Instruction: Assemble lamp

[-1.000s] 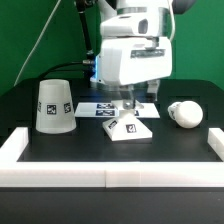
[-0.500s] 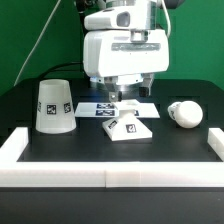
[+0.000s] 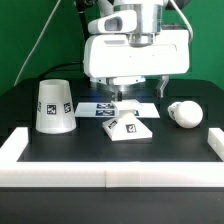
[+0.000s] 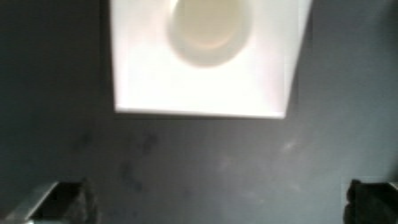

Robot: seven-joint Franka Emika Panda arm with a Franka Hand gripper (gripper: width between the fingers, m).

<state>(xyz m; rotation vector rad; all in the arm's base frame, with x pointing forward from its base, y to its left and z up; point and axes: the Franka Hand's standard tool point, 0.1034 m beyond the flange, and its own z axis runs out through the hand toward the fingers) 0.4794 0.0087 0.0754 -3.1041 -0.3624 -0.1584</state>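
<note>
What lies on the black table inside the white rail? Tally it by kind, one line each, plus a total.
Lamp shade: 1
Lamp base: 1
Bulb: 1
Marker board: 1
Total: 4

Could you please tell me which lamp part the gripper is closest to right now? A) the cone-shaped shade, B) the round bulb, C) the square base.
C: the gripper hangs open just above the square base, which also shows in the wrist view; the shade and bulb sit off to either side.
</note>
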